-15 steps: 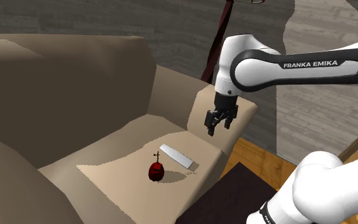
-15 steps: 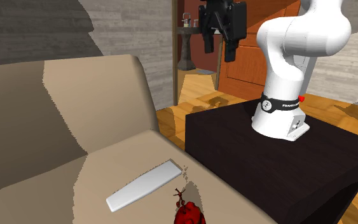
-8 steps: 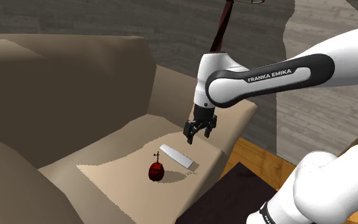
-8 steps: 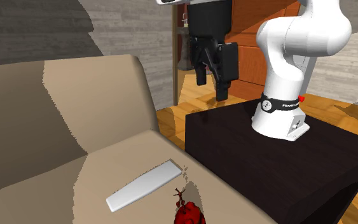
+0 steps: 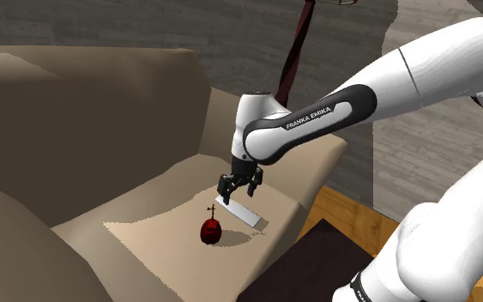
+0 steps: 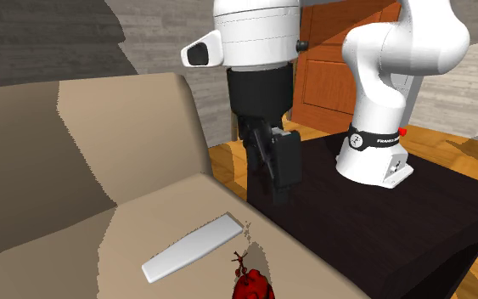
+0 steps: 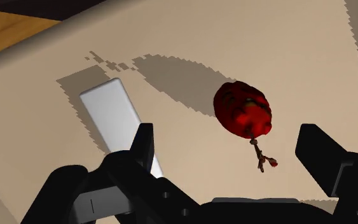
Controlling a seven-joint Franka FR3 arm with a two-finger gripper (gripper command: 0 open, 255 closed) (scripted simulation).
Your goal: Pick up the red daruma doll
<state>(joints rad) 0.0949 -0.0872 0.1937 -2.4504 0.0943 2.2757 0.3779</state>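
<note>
The red daruma doll (image 5: pixel 210 230) lies on the beige sofa seat (image 5: pixel 145 253), a thin brown stem sticking up from it. In the second exterior view the doll (image 6: pixel 252 287) sits at the bottom edge. My black gripper (image 5: pixel 238 196) hangs open above the seat, up and to the right of the doll in the shoulder view, and holds nothing. Its fingers point down in the second exterior view, where the gripper (image 6: pixel 275 180) hovers over the seat's edge. In the wrist view the doll (image 7: pixel 242 109) lies just beyond the open gripper (image 7: pixel 228 137), nearer the right-hand finger.
A flat white slab (image 5: pixel 241 213) lies on the seat beside the doll, under the gripper, also seen as the slab (image 6: pixel 193 247) and the slab (image 7: pixel 110 114). The sofa backrest (image 5: pixel 85 120) rises behind. The dark stand (image 6: pixel 373 221) adjoins the seat's edge, on wooden floor (image 6: pixel 228 157).
The arm has swung down and toward the shoulder view's left, bringing the gripper from high over the sofa arm to just above the white slab. The doll and the slab have not moved.
</note>
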